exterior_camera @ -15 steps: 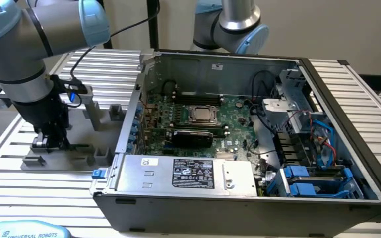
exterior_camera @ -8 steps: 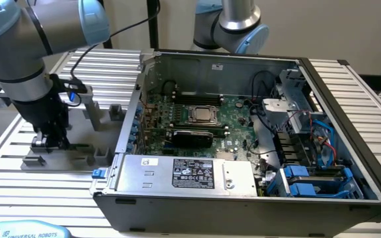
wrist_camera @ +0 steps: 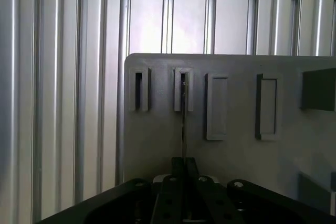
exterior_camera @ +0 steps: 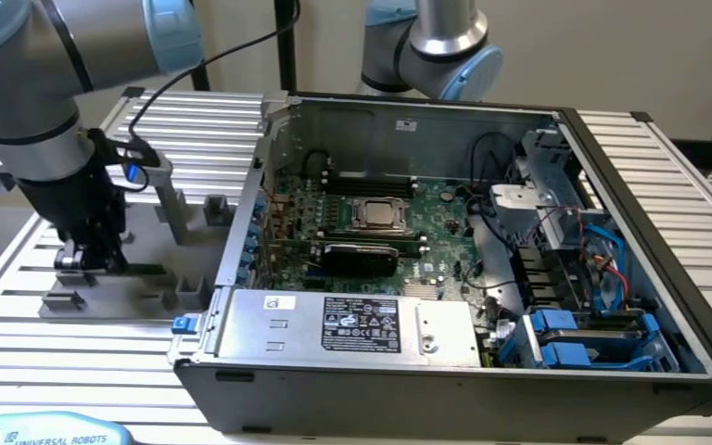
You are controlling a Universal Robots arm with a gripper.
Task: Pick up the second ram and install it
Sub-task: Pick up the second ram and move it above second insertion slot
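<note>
Hand [wrist_camera: 184, 162]: we find it closed on the ram strip [wrist_camera: 184, 124].
Ram strip: edge-on, far end in a slot of the grey holder [wrist_camera: 152, 140].

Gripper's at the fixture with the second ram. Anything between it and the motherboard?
Yes. The gripper has its fingers closed on the second ram, edge-on at the grey fixture. Between there and the motherboard rises the open case's side wall, on the exterior view's left of the case. Nothing else visible blocks it.
</note>
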